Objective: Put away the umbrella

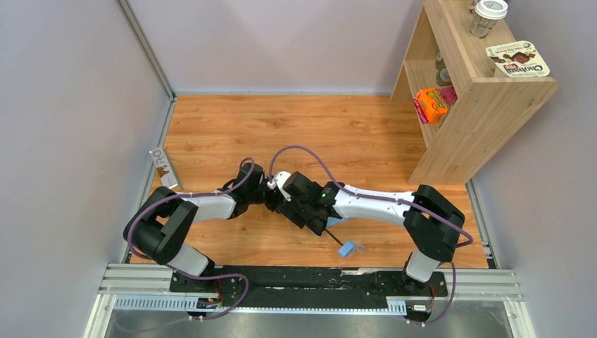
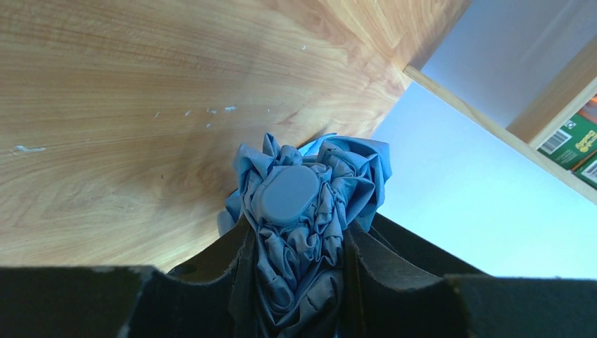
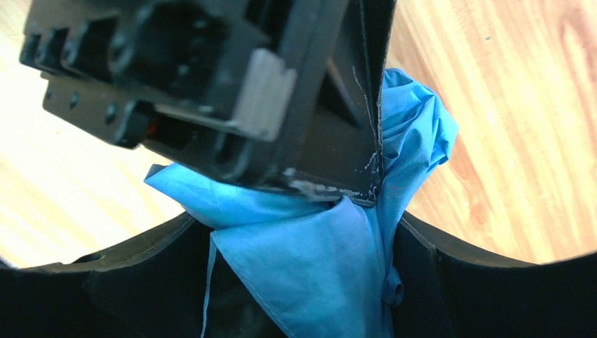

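Where the arms meet (top view): left gripper [image 1: 266, 193] and right gripper [image 1: 285, 201] sit nose to nose over the middle of the table [image 1: 338, 134]. The umbrella [image 1: 349, 248] is between them, with its dark shaft slanting toward the near edge and its handle end low. I can't tell if it touches the wood. The shelf [image 1: 486, 105] is back right, well apart.
Left wrist view: my left fingers [image 2: 211, 267] are pressed together on the bunched canopy [image 2: 303, 267], fabric squeezed on both sides. The rounded cap [image 2: 285, 193] pokes out past the tips.
Right wrist view: right fingers [image 3: 457, 282] stand wide either side of a loose blue fold. I can't tell whether they pinch it. The left gripper's black body is right on top, touching the cloth.
Risk, slip: I judge the thin fabric could slide out of the left pinch, since it is bunched round the shaft.
Risk, collision: the grippers are crowded, so any twist could knock them together or snag cloth.
Risk, drag: the low handle could catch the table on a move.
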{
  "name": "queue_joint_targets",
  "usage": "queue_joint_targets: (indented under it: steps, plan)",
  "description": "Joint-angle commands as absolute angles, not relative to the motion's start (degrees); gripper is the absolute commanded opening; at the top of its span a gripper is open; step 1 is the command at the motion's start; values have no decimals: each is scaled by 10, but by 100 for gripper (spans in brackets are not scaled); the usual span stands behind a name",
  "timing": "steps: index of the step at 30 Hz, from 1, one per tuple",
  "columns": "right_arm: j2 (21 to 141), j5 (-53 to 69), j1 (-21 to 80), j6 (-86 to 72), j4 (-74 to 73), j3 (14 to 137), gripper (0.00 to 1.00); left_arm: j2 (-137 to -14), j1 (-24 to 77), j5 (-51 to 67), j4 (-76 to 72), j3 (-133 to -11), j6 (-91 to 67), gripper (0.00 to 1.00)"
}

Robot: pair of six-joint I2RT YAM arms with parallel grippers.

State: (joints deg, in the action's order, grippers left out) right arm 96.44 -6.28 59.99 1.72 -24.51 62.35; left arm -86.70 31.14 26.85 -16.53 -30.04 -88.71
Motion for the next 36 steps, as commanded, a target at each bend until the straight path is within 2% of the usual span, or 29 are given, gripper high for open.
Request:
queue_joint_targets:
  steps: [1,2,4,6,9,12,13,14,16,17,18,19,21,28,33,36]
  plan:
    - [987,-162,641,68,-185,628,75,-844,308,279,-222,-301,-949,0]
    - [994,-187,648,75,-184,630,74,-844,307,278,-221,-301,-951,0]
    - [1013,-234,655,82,-185,635,63,-835,307,274,-209,-297,-957,0]
    - [1028,-262,655,83,-175,636,46,-832,306,273,-201,-292,-966,0]
    - [1030,-273,657,86,-145,623,30,-832,307,277,-220,-285,-975,0]
    - [1023,-258,653,86,-141,625,4,-831,305,273,-233,-281,-966,0]
    - [1020,-246,650,84,-141,625,0,-831,305,269,-233,-280,-958,0]
    - [1013,-224,644,84,-142,624,0,-830,305,268,-236,-281,-945,6]
    - [993,-155,629,77,-135,613,0,-828,302,269,-253,-282,-929,10]
    - [981,-121,614,67,-133,606,0,-827,301,272,-260,-284,-909,21]
    - [972,-65,595,57,-133,601,0,-820,298,274,-256,-286,-882,37]
    - [962,-14,575,50,-135,597,0,-814,297,267,-254,-286,-870,60]
    - [941,114,542,37,-129,585,0,-793,296,259,-242,-291,-824,74]
    - [921,367,459,-55,-108,592,0,-757,296,240,-197,-299,-764,75]
    - [912,443,426,-138,-45,598,0,-773,296,246,-149,-312,-766,76]
    - [908,436,415,-150,-41,606,0,-782,301,253,-128,-327,-765,76]
